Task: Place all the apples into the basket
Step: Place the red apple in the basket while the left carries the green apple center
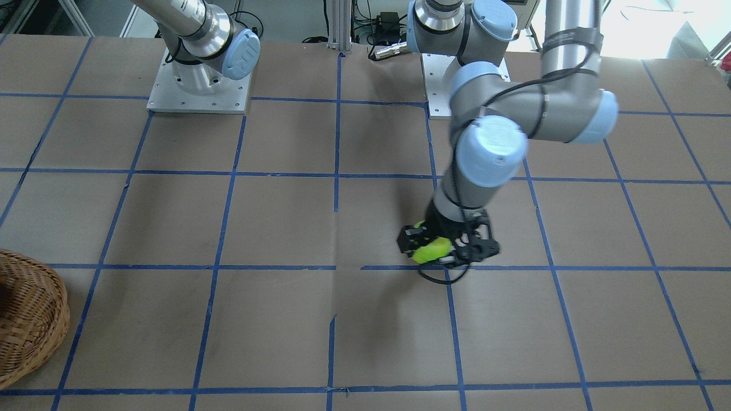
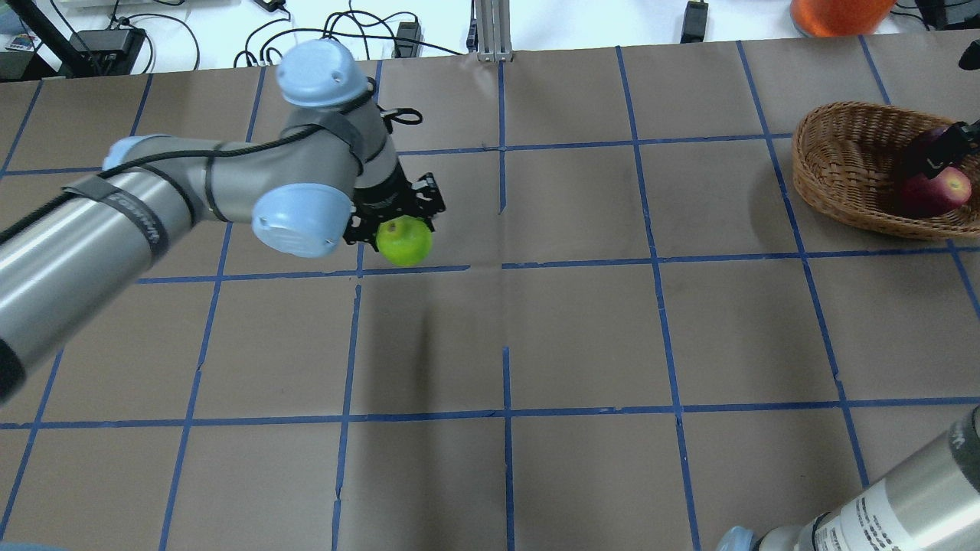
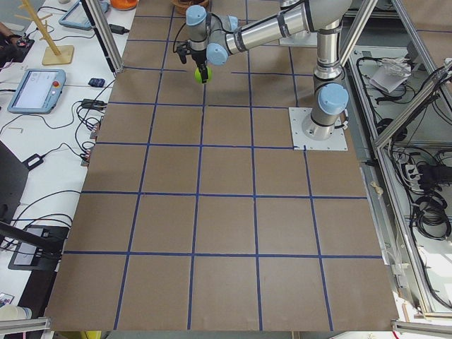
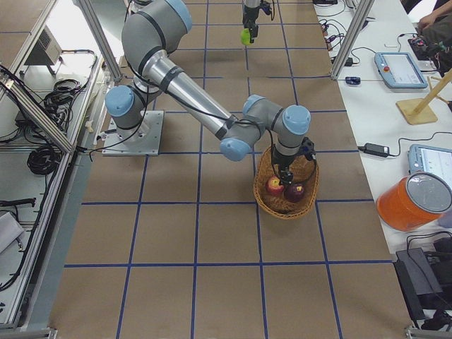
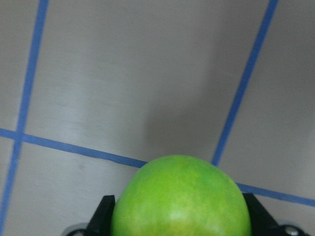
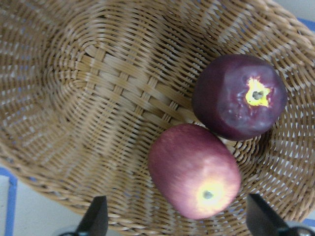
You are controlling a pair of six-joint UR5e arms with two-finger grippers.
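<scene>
1 bright lime-green round apple (image 2: pixel 403 242) is clamped in my left gripper (image 2: pixel 399 223), lifted above the brown paper table with blue tape lines (image 2: pixel 582 329). Well to the right, my right gripper (image 4: pixel 285 171) hangs with its fingers spread over the large brown woven wicker basket (image 2: pixel 842 153), where 1 round red apple (image 6: pixel 194 169) and 1 round dark purple-maroon apple (image 6: pixel 238 96) lie side by side.

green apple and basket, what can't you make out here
Bright lime green apple: lower half cut off by left wrist view's bottom edge; left gripper covers most of it in front-facing view.
Brown woven wicker basket: cut by front-facing view's left edge, contents unseen there.
Dark maroon apple: partly behind right gripper overhead.
</scene>
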